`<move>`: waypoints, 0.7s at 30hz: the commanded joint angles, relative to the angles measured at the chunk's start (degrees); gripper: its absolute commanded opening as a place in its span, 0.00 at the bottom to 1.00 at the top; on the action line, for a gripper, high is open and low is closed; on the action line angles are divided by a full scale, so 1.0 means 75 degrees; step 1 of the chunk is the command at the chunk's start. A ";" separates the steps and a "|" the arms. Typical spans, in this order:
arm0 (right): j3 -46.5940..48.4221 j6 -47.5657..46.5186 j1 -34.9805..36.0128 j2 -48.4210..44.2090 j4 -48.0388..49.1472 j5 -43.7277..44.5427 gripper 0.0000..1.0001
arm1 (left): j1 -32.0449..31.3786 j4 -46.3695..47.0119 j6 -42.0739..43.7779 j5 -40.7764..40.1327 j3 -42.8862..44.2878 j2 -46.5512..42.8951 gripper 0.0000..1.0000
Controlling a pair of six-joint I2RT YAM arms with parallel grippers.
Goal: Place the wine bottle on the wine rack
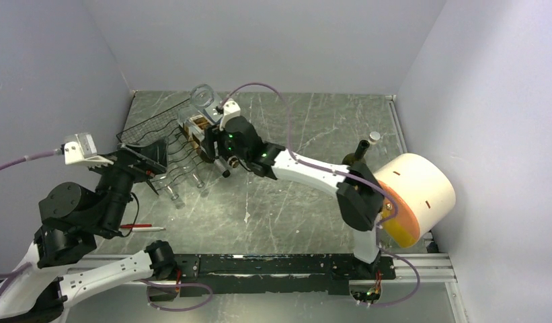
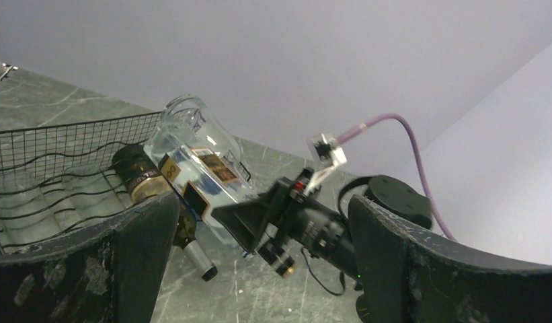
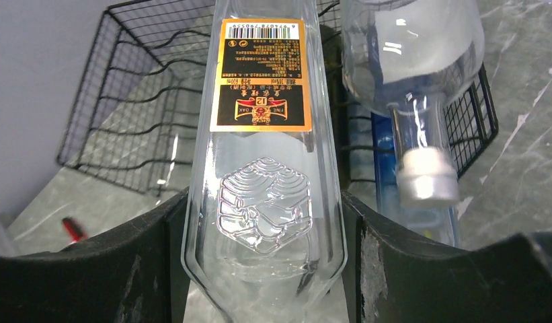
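Note:
The wine bottle [image 3: 263,202] is clear flat glass with a gold and black label. My right gripper [image 3: 265,225] is shut on its upper body, one finger on each side. It shows in the top view as well, where the wine bottle [image 1: 195,126] is held tilted by the right gripper [image 1: 210,139] over the right part of the black wire wine rack [image 1: 152,128]. The wine rack [image 3: 132,101] lies right behind the bottle. My left gripper [image 1: 146,169] stands open at the rack's near left side. In its own view the left gripper [image 2: 263,215] holds nothing and faces the wine bottle [image 2: 216,168].
A clear bottle with a silver cap [image 3: 421,60] lies in the rack to the right of the held one. A dark bottle with a gold band [image 2: 142,178] lies there too. A dark upright bottle [image 1: 357,155], a big cream roll [image 1: 421,192] and a red pen [image 1: 142,227] are on the table.

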 commanded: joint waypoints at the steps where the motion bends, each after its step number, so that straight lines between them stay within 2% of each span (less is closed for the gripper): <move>1: 0.1434 -0.0379 0.0136 0.0728 0.1377 0.0892 0.00 | -0.0001 -0.0469 -0.0140 -0.0219 -0.0097 -0.0169 1.00; 3: 0.2270 -0.0607 0.0192 0.1273 0.1076 0.1161 0.00 | -0.0007 -0.0425 -0.0054 -0.0160 -0.0161 -0.0229 1.00; 6: 0.2850 -0.0867 0.0223 0.1880 0.0981 0.1409 0.00 | -0.0001 -0.0381 0.0131 0.0050 -0.0204 -0.0243 1.00; 9: 0.3157 -0.0947 0.0226 0.2245 0.1009 0.1533 0.00 | -0.0001 -0.0351 0.0383 0.0060 -0.0173 -0.0212 1.00; 20: 0.3831 -0.1216 0.0220 0.2992 0.0784 0.1695 0.00 | -0.0001 -0.0654 -0.0126 -0.0510 -0.0149 0.0063 1.00; 21: 0.3876 -0.1215 0.0222 0.3043 0.0732 0.1685 0.06 | -0.0001 -0.0655 -0.0101 -0.0496 -0.0136 0.0092 0.99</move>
